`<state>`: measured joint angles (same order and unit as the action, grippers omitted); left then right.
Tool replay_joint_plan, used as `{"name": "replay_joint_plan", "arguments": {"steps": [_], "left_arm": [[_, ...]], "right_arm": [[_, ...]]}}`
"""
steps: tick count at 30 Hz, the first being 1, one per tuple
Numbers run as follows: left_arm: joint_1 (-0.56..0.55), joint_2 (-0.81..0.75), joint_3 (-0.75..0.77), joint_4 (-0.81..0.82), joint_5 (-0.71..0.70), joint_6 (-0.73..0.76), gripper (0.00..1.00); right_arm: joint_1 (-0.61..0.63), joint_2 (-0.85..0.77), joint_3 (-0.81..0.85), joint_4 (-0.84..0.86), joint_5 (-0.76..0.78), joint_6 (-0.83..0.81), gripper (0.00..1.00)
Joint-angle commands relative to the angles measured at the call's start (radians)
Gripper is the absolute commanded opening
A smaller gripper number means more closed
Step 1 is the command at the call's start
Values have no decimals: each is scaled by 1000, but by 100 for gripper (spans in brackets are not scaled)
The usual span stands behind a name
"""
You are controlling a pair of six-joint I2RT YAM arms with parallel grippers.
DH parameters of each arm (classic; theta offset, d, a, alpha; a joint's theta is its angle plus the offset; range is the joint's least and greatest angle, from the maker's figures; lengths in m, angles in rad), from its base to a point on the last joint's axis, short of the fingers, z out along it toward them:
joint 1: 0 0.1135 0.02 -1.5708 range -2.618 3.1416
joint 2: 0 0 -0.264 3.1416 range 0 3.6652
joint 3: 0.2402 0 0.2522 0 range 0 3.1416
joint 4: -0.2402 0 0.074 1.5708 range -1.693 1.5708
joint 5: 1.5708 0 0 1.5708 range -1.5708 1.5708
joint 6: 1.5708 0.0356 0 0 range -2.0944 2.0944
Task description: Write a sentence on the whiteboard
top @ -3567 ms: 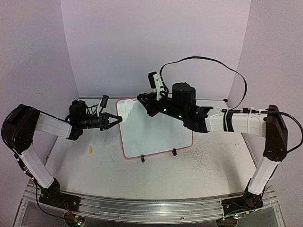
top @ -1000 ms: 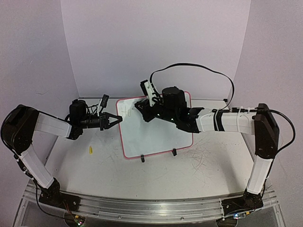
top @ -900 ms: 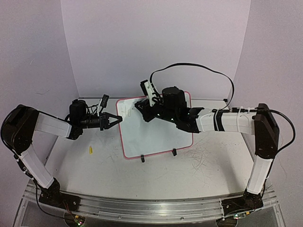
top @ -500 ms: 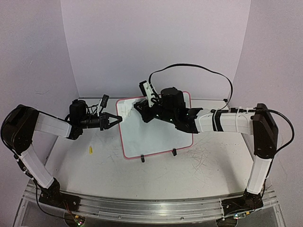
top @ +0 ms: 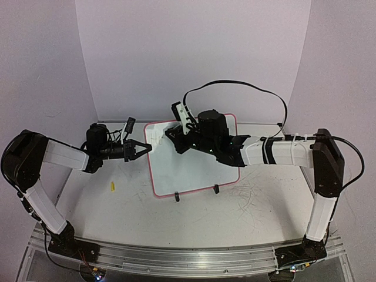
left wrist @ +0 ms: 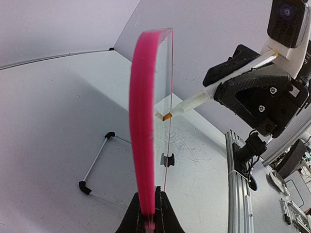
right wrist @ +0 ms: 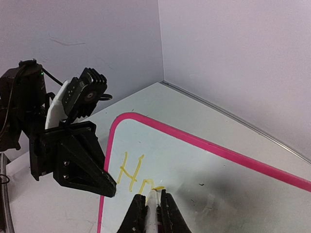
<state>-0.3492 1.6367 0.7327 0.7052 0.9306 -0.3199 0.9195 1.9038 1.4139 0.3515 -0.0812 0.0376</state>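
The whiteboard [top: 197, 170], white with a pink frame, stands tilted at mid-table. My left gripper [top: 148, 148] is shut on its left edge; in the left wrist view the pink edge [left wrist: 145, 121] runs up from between the closed fingers [left wrist: 149, 216]. My right gripper [top: 170, 134] is shut on a white marker [right wrist: 152, 209] with a yellow tip that touches the board [right wrist: 228, 179]. The sentence [right wrist: 132, 172] is a yellow "H" and the start of a second letter near the board's top left corner. The marker [left wrist: 194, 100] also shows in the left wrist view.
A small yellow cap [top: 111, 186] lies on the table left of the board. Two black clip feet [top: 177, 197] hold the board's near edge. Thin grey scratch marks [top: 247, 194] cover the table at the right. A black cable [top: 247, 85] loops above the right arm.
My right arm has crept left over the board with the marker. The left arm and the board have not moved.
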Motion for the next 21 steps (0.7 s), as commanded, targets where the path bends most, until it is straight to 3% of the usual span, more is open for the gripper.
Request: {"name": "replay_joint_plan", "arguments": {"steps": [1,21], "left_arm": [[-4,-21,36,2,-37,68,0],[-4,-22,33,0,-38,71,0]], "right_arm": [[-4,-13,31,17,35,1,0],[-5,-51,-2,51,46,9,0]]}}
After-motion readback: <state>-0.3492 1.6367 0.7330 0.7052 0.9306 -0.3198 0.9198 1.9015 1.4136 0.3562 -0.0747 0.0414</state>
